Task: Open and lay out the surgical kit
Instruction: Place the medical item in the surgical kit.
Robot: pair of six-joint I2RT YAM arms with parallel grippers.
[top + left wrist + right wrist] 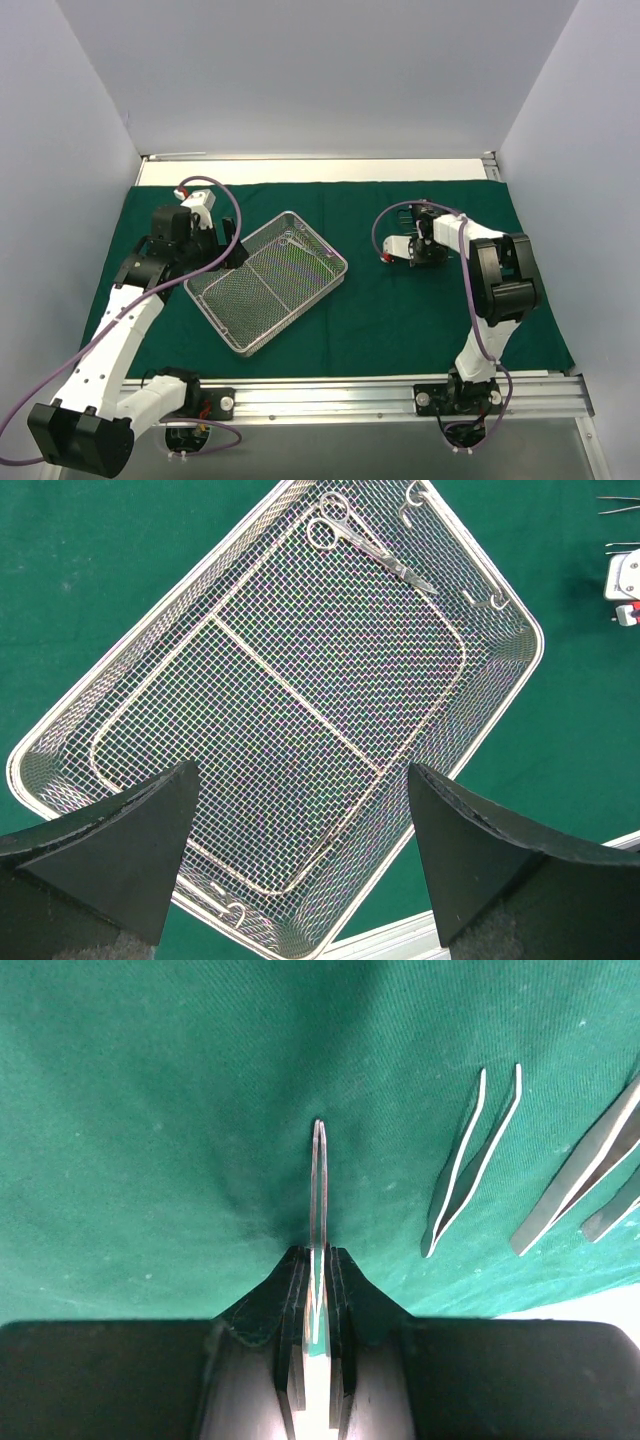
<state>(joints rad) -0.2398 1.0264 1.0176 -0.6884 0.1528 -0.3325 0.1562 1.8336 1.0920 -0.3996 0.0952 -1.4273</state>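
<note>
The dark green drape (400, 310) lies spread flat over the table. The silver wire-mesh tray (320, 240) sits on it at the left, turned diagonally. A pair of scissors (365, 542) lies in the tray's far corner. My left gripper (300, 770) is open and empty, hovering over the tray's left side. My right gripper (318, 1252) is shut on a thin steel forceps (319, 1180), its tip down at the drape (150, 1110). Three more forceps (470, 1160) (580, 1180) lie on the cloth to its right. In the top view the right gripper (415, 248) is at centre right.
An aluminium rail (350, 395) runs along the near edge of the table. A bare white strip (300, 170) lies behind the drape. White walls close in the left, back and right sides. Small hooks (490, 600) hang on the tray's rim.
</note>
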